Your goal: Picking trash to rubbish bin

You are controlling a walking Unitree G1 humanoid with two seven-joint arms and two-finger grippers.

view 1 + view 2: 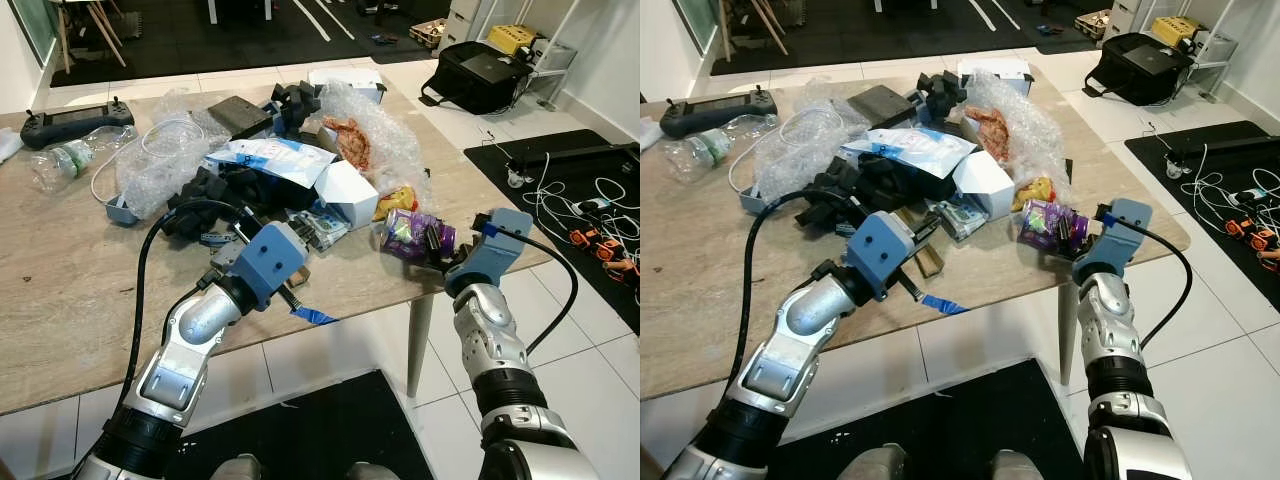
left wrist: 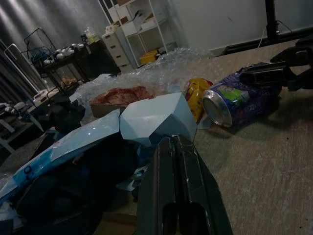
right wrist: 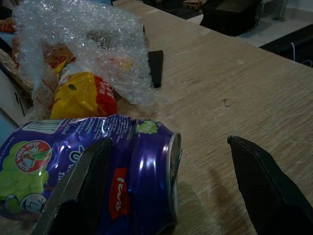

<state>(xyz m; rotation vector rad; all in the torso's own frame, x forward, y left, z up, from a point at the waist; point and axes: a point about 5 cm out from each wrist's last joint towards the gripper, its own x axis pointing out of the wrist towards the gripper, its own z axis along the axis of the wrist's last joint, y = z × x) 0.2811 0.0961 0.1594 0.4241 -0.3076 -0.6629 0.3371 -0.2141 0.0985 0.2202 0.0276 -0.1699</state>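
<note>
A dented purple drink can [image 1: 410, 233] lies on its side near the right front corner of the wooden table [image 1: 70, 290]. My right gripper [image 3: 169, 143] is open at the can's end. One black finger [image 3: 83, 186] rests against the can's side and the other finger [image 3: 264, 186] stands apart over bare wood. My left gripper [image 2: 172, 142] is shut with nothing in it, low over the table in front of the trash pile, pointing at a white carton [image 2: 156, 117]. A yellow snack wrapper [image 3: 80, 95] lies just behind the can.
The trash pile in the middle of the table holds bubble wrap [image 1: 385, 135], a blue-and-white pouch [image 1: 270, 158] and black foam pieces [image 1: 200, 195]. A controller [image 1: 75, 122] and a plastic bottle [image 1: 65, 160] lie far left. On the floor to the right are a black bag [image 1: 480, 75] and cables [image 1: 590, 210].
</note>
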